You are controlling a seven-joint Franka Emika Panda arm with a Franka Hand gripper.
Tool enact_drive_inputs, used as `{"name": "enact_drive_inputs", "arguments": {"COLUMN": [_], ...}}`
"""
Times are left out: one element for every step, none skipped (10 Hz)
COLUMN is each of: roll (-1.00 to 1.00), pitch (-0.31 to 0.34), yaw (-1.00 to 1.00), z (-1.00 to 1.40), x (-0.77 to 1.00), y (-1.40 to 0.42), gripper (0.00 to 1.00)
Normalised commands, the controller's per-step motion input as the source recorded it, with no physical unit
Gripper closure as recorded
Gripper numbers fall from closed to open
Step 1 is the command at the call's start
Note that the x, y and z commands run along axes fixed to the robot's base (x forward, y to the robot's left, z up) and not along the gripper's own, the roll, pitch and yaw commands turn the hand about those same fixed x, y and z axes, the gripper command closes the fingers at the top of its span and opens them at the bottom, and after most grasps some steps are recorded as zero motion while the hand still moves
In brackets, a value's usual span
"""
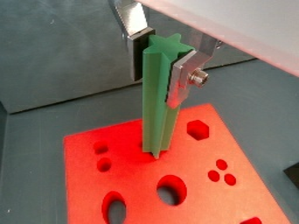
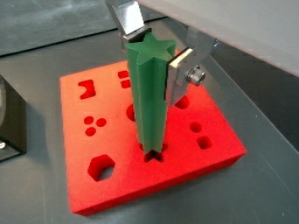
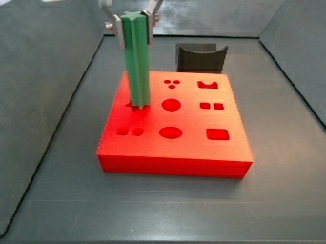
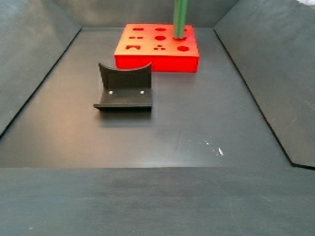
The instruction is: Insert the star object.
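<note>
The star object, a long green ridged peg (image 1: 158, 105), stands upright with its lower end just above a star-shaped hole of the red block (image 1: 128, 140). It shows the same in the other wrist view (image 2: 149, 96) and in both side views (image 3: 136, 67) (image 4: 181, 18). My gripper (image 1: 162, 66) (image 2: 149, 61) is shut on the peg's top end, with one silver finger (image 1: 181, 74) on each side. The red block (image 2: 117, 140) (image 3: 192, 119) (image 4: 154, 57) has several holes of different shapes. In a side view only the gripper's tips (image 3: 133, 11) show at the peg's top.
A dark grey curved block stands on the floor near the red block (image 3: 197, 55) (image 4: 123, 88), and its edge shows in a wrist view (image 2: 6, 122). Grey walls enclose the dark floor (image 4: 160, 138).
</note>
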Motion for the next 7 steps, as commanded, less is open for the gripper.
{"name": "enact_drive_inputs", "arguments": {"roll": [0.00, 0.00, 0.00, -0.01, 0.00, -0.01, 0.00], "pitch": [0.000, 0.000, 0.000, -0.003, -0.026, -0.024, 0.000], "yaw": [0.01, 0.05, 0.02, 0.00, -0.15, -0.26, -0.18], "z": [0.00, -0.09, -0.09, -0.11, -0.16, -0.01, 0.00], "x": [-0.08, -0.01, 0.00, 0.00, 0.00, 0.00, 0.04], "y": [0.00, 0.00, 0.00, -0.01, 0.00, -0.01, -0.01], "gripper": [1.00, 1.00, 1.00, 1.00, 1.00, 1.00, 1.00]}}
